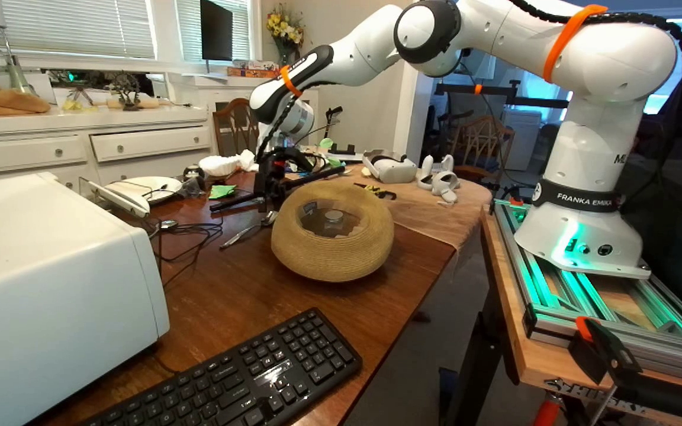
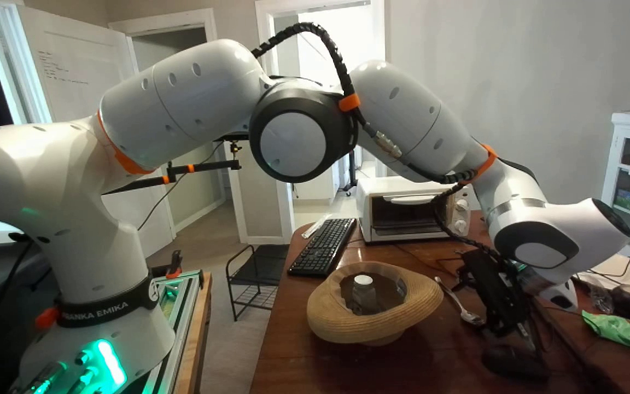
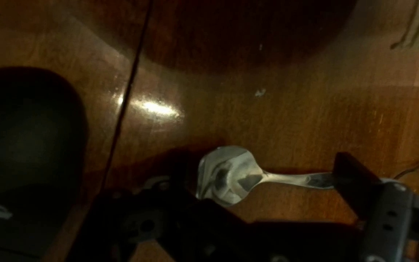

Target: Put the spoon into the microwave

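Observation:
The silver spoon (image 3: 227, 178) lies on the brown wooden table; it also shows in both exterior views (image 1: 239, 238) (image 2: 464, 309). In the wrist view my gripper (image 3: 264, 171) is open, its black fingers wide apart. The spoon's bowl is beside the left finger, and the right finger hides the handle's far part. In both exterior views the gripper (image 1: 273, 198) (image 2: 503, 312) is low over the table by the spoon. The white microwave (image 1: 63, 266) stands on the table; in an exterior view its front (image 2: 410, 210) shows a dark window and white handle. Its door is shut.
A straw hat (image 2: 342, 323) with a white-capped jar (image 2: 364, 295) inside sits beside the spoon. A black keyboard (image 1: 258, 373) lies near the microwave. A black rounded object (image 3: 24, 145) is close to the gripper. Loose cables (image 1: 190, 236) and a green packet (image 2: 613, 328) lie about.

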Robot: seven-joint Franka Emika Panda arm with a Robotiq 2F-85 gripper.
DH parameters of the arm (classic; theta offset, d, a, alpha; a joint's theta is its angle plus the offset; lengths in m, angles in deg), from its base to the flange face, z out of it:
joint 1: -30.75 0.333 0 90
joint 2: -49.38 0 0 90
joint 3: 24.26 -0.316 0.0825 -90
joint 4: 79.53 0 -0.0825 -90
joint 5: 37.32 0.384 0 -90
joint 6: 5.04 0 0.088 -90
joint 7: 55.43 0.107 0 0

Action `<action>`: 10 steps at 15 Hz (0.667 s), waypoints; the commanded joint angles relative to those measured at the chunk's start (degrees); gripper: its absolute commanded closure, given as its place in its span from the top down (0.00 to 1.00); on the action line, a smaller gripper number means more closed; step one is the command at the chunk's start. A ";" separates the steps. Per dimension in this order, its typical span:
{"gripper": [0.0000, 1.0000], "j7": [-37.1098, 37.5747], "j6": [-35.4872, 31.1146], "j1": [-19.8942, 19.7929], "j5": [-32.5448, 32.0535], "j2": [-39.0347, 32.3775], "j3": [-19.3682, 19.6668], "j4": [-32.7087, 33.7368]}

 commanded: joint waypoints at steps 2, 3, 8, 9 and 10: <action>0.93 -1.53 1.04 -1.08 3.35 -2.92 -1.92 2.89; 0.91 -1.46 1.13 -1.21 3.84 -3.16 -2.14 3.01; 0.59 -1.80 1.27 -1.94 5.58 -4.21 -2.78 3.84; 0.51 -1.83 1.23 -2.00 5.86 -4.48 -2.87 4.03; 0.42 -1.89 1.25 -2.04 6.06 -4.76 -2.97 4.26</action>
